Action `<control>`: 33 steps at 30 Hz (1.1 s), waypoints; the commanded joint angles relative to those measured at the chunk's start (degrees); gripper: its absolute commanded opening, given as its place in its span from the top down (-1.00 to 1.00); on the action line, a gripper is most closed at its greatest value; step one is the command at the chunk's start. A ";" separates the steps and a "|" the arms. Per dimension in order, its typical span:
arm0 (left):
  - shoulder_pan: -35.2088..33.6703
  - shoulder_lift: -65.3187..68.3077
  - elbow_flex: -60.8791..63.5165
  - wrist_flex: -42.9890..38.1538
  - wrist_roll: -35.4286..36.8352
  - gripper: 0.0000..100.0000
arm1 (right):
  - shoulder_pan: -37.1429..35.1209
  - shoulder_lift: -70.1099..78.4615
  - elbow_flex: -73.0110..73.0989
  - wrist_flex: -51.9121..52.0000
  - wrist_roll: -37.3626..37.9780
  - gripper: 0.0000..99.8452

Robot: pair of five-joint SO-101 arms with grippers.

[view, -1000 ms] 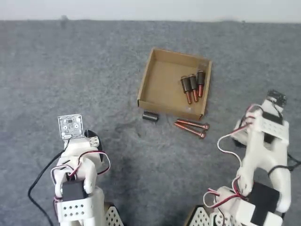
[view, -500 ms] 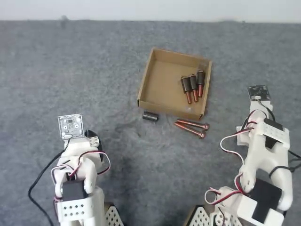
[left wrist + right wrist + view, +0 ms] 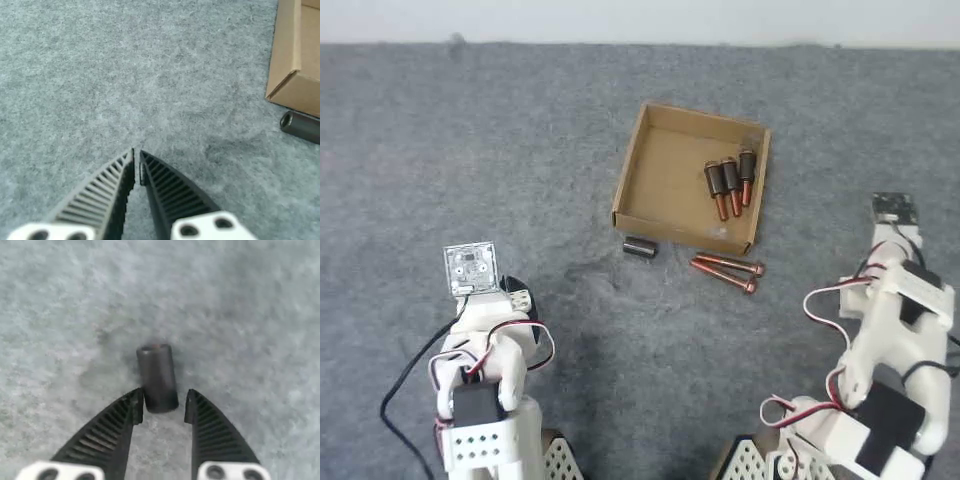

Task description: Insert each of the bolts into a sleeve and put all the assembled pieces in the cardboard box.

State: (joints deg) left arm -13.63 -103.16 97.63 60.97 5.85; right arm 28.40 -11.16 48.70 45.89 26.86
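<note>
In the high view, the cardboard box (image 3: pixel 665 180) sat toward 12 o'clock on the table with three assembled pieces (image 3: pixel 730 185) inside. A loose sleeve (image 3: pixel 640 247) lay just off its 7 o'clock corner. Two bolts (image 3: pixel 725 268) lay by its 5 o'clock corner, long axes roughly 9 to 3, nearer the right arm (image 3: pixel 895 300) than the left arm (image 3: pixel 485 350). In the left wrist view, the left gripper (image 3: pixel 136 152) was empty, jaws pressed together, with the loose sleeve (image 3: pixel 302 126) well off to the right. In the right wrist view, the right gripper (image 3: pixel 164 392) had its jaws spread astride a second sleeve (image 3: pixel 157 372), which lay lengthwise along the fingers and was not yet clamped.
</note>
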 commanded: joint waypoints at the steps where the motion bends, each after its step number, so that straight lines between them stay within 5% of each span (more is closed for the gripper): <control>1: -0.09 -0.62 -1.10 0.35 -0.35 0.96 | 3.65 -6.37 -1.67 4.53 0.88 0.76; 6: -0.09 -0.62 -1.10 0.44 -0.35 0.96 | 3.74 -13.41 -1.32 9.71 0.70 0.76; 14: -0.09 -0.53 -1.10 0.44 -0.35 0.96 | 3.74 -13.85 -1.49 3.74 1.32 0.75; 33: -0.09 -0.53 -1.10 0.44 -0.35 0.96 | -1.89 0.57 -5.19 -1.01 6.07 0.75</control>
State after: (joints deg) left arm -13.63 -103.16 97.63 60.97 5.85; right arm 27.96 -10.90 47.65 46.33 31.87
